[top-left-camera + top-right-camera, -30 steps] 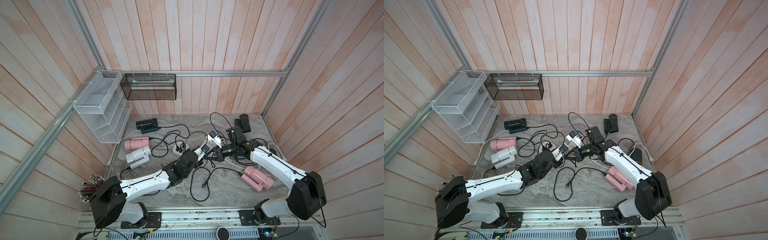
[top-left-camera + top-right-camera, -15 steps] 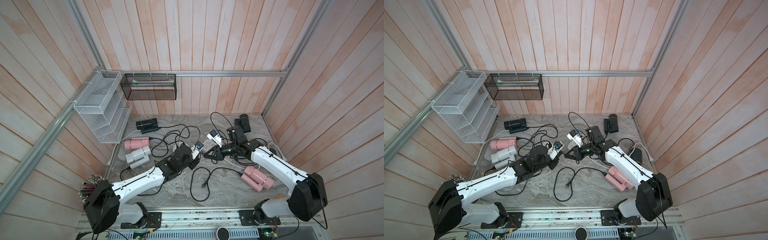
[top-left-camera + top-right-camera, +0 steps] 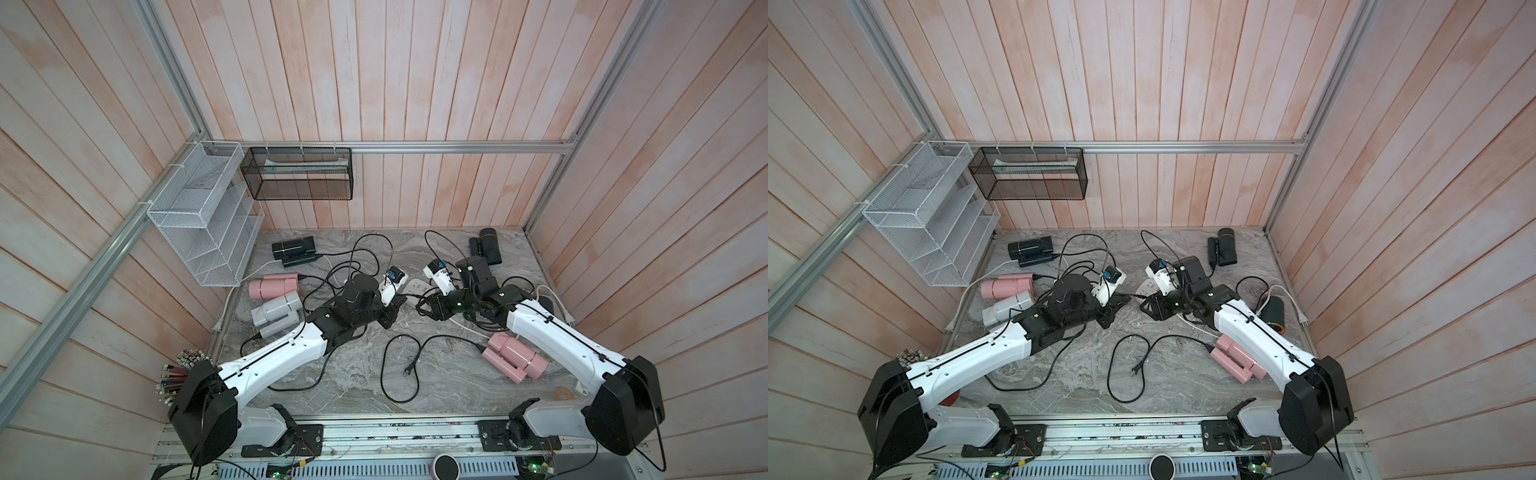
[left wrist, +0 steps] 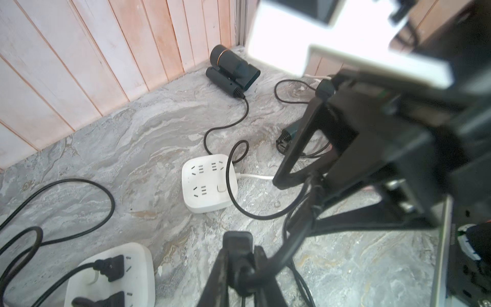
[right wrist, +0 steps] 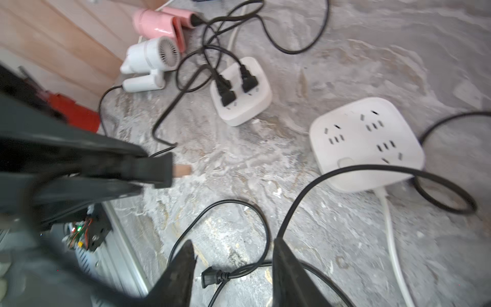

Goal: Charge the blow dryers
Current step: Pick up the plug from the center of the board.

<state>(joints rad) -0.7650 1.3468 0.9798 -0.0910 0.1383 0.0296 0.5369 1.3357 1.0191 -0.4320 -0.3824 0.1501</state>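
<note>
The left tool [image 4: 238, 253] pinches a black plug [image 4: 237, 240], whose prongs stick out past the fingertips. The right tool [image 5: 233, 243] stands spread and empty close by. Just ahead on the table [image 4: 119, 148] lies a white power strip [image 4: 202, 196] with every socket free and a black cord [image 4: 231, 191] draped across it. Tip the prongs down, square them to a matching socket clear of that cord, and press straight. A black blow dryer [image 4: 233, 69] lies by the back wall.

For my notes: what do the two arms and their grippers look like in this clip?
The left arm and right arm are white shells with bulky black joints and thin black cables along them. The left gripper and right gripper have black, tapered fingers.
</note>
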